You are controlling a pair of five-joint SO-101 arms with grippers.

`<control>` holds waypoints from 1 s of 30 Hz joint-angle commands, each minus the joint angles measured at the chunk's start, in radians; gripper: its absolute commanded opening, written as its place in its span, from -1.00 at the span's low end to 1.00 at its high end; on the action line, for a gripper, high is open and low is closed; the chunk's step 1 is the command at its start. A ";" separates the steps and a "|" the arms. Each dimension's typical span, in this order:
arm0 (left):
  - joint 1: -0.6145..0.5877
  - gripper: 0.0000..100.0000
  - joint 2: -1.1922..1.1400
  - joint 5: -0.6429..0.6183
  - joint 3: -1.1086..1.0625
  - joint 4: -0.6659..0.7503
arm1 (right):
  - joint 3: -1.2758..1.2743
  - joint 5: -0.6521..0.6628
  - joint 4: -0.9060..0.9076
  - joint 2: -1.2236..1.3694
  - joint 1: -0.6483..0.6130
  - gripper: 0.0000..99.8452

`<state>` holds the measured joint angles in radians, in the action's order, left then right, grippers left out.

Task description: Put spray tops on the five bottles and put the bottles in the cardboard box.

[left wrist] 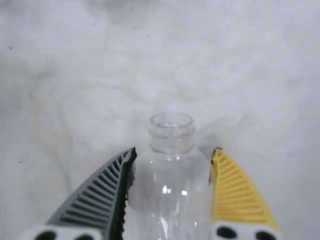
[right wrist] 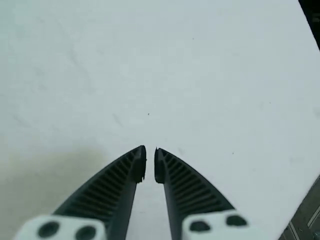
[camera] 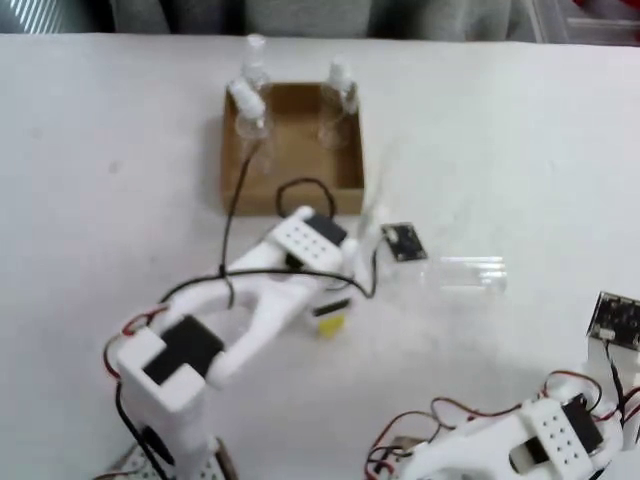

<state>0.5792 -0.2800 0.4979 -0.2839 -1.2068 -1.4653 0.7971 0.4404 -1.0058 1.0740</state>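
Observation:
A clear bottle [left wrist: 171,135] with an open neck and no spray top sits between the grey and yellow fingers of my left gripper [left wrist: 172,162], which is shut on its body. That arm [camera: 300,250] lies just in front of the cardboard box [camera: 350,170]. Bottles with white spray tops stand at the back of the box, among them one at the left [camera: 247,112] and one at the right [camera: 338,98]. Another clear bottle [camera: 465,272] lies on its side to the right of the left arm. My right gripper [right wrist: 150,162] is shut on nothing above bare table.
The white table [camera: 520,150] has free room to the right of and behind the box. The right arm [camera: 555,435] rests at the front right corner with red and black wires beside it. A black cable [camera: 235,210] runs from the left arm past the box's front left.

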 commanded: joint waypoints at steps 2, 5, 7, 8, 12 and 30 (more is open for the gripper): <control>-0.015 -0.77 0.065 -0.012 0.087 -0.081 | 0.017 0.009 -0.024 -0.016 -0.004 -0.97; -0.015 -0.79 0.074 -0.018 0.089 -0.103 | 0.017 0.011 -0.024 -0.016 -0.001 -0.97; -0.028 -0.79 0.085 -0.060 0.086 -0.104 | 0.017 0.011 -0.024 -0.016 -0.002 -0.97; -0.042 -0.79 0.096 -0.089 0.086 -0.104 | 0.017 0.011 -0.024 -0.016 -0.005 -0.97; -0.113 -0.79 0.165 -0.180 0.084 -0.097 | 0.040 0.009 -0.018 -0.016 -0.012 -0.96; -0.410 -0.78 0.685 -0.259 -0.480 0.216 | 0.405 0.002 0.509 -0.007 -0.397 -0.96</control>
<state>0.2171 0.3046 0.2432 -0.6981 -1.0564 -1.1554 0.7956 0.9237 -1.0058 0.7748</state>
